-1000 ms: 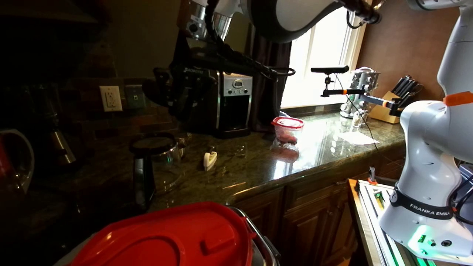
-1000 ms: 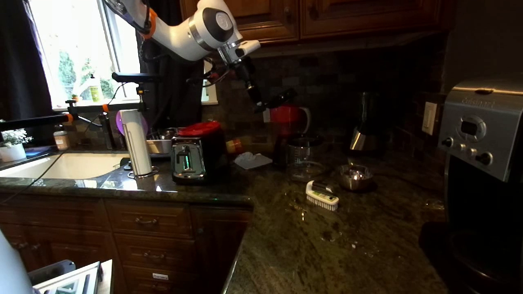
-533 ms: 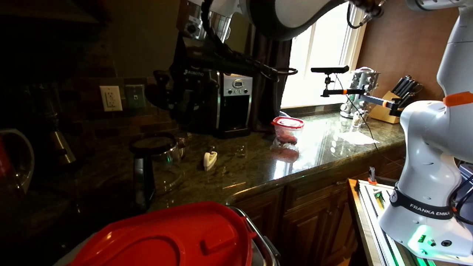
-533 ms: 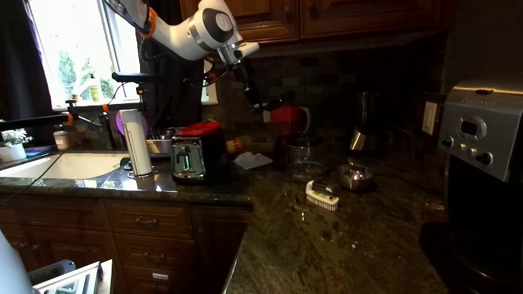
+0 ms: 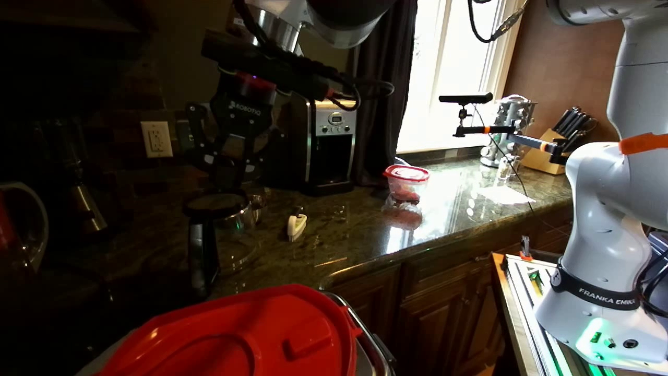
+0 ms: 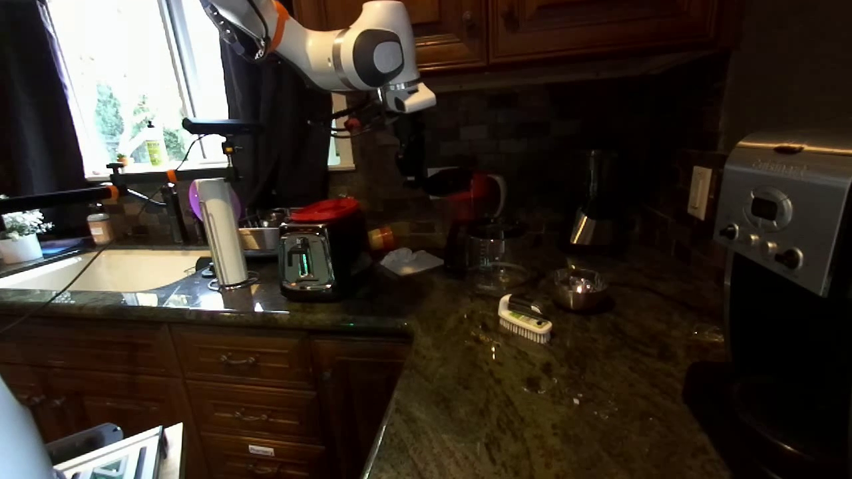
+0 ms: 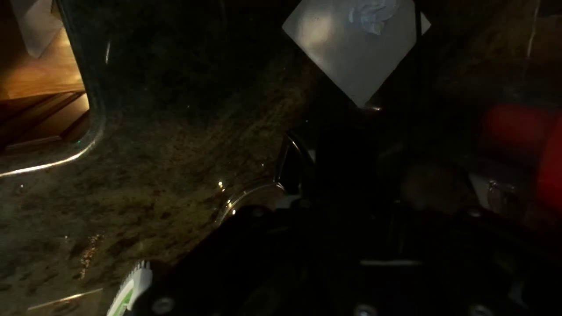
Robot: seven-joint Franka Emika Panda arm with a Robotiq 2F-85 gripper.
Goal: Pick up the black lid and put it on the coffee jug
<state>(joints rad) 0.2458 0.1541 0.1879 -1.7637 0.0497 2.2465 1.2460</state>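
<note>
In an exterior view the brush [image 6: 524, 320] lies nearest; the coffee jug [image 6: 494, 256] stands at its eleven o'clock. Higher, at the jug's eleven, the black lid [image 6: 452, 181] seems pinched (murky to see) by the narrowed claw [image 6: 416, 178], the red pitcher [image 6: 484, 193] behind. Lowered tilted, the lid could catch the jug and slip.

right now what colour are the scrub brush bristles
White; the bristles show best in an exterior view.
</note>
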